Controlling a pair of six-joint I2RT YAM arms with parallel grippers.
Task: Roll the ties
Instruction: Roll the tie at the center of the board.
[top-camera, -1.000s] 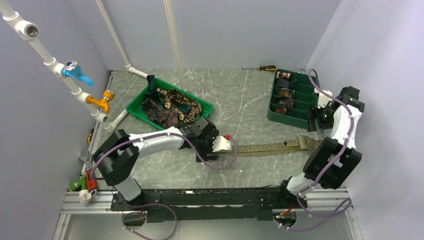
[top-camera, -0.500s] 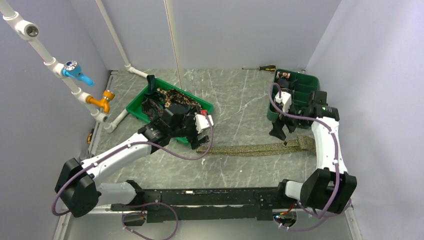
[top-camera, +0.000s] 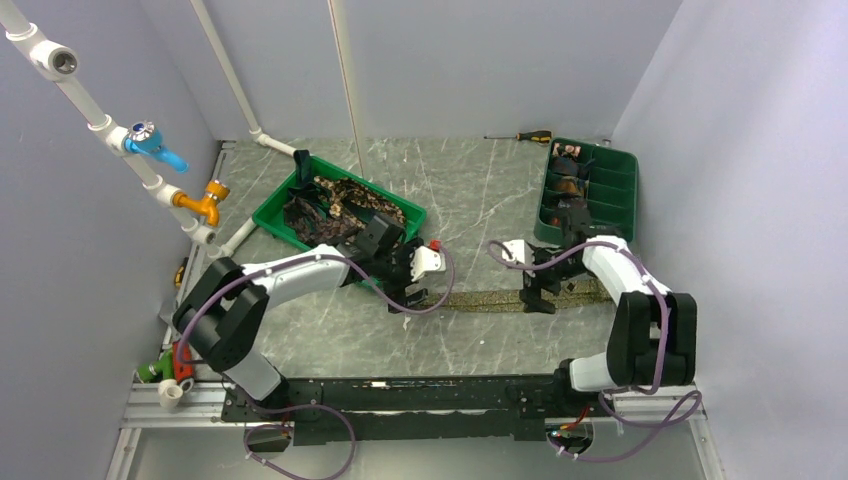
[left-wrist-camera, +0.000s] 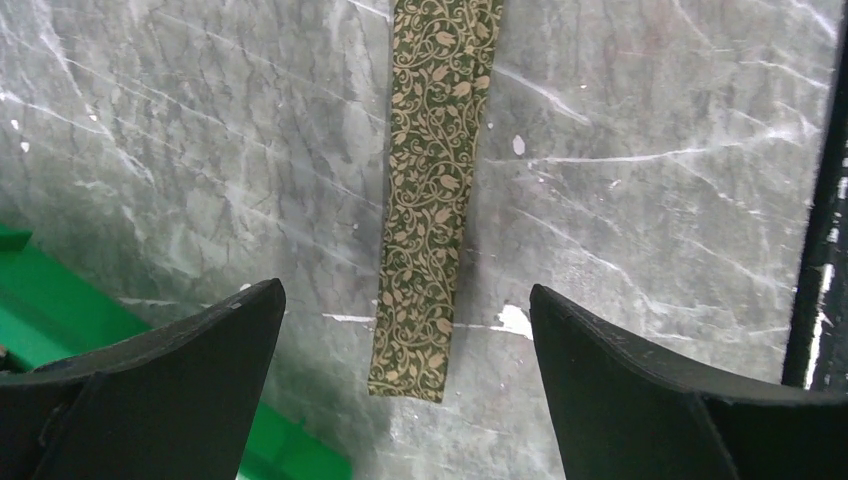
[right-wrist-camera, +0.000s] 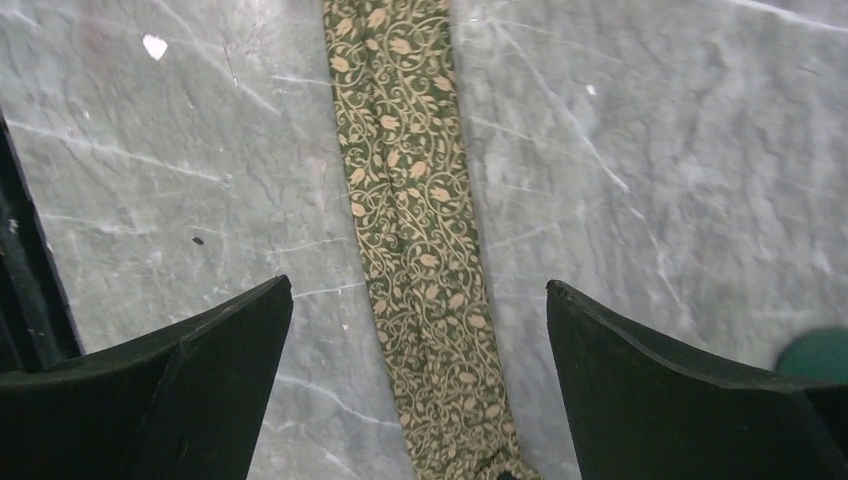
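Observation:
An olive-tan tie with a leaf pattern (top-camera: 480, 298) lies flat as a strip on the marble table. My left gripper (top-camera: 408, 295) is open just above its narrow left end; in the left wrist view the tie (left-wrist-camera: 432, 180) ends between the spread fingers (left-wrist-camera: 403, 290). My right gripper (top-camera: 535, 295) is open over the strip further right; in the right wrist view the tie (right-wrist-camera: 415, 230) runs between the fingers (right-wrist-camera: 418, 283). Neither gripper holds it. More ties lie heaped (top-camera: 340, 215) in the left tray, and small coils (top-camera: 568, 185) sit in the right tray.
The green tray (top-camera: 268, 218) stands at back left and the compartment tray (top-camera: 612, 195) at back right. A screwdriver (top-camera: 525, 136) lies by the back wall. White pipes with valves (top-camera: 150, 145) run along the left. A black rail (top-camera: 400, 395) borders the near edge.
My left gripper rose and came back down over the tie's left end. My right gripper swung left from beside the compartment tray and lowered over the strip.

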